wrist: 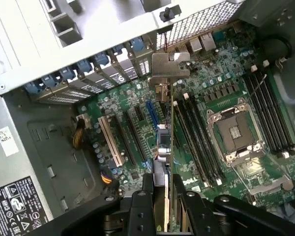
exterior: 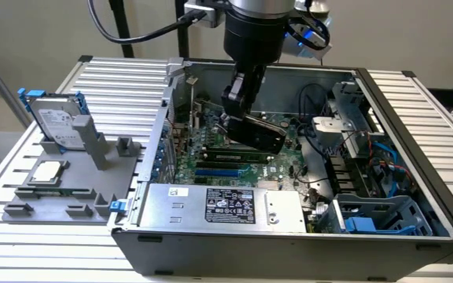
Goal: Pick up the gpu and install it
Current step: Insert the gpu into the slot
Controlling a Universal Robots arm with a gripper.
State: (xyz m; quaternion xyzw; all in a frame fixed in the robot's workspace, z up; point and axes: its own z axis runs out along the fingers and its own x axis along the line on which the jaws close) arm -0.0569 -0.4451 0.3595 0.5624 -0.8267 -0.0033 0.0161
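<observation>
My pincer (wrist: 167,202) is closed tight on the gpu (wrist: 163,149), card edge-on, bracket end by the rear slots, just above the mobo (wrist: 221,83) inside the PC case (exterior: 289,250).

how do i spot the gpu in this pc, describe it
Look inside the open grey computer case, over its green motherboard. There the black gripper holds the gpu: a thin flat dark card with a silver end bracket, unlike the narrow dark memory sticks seated in the board.
</observation>
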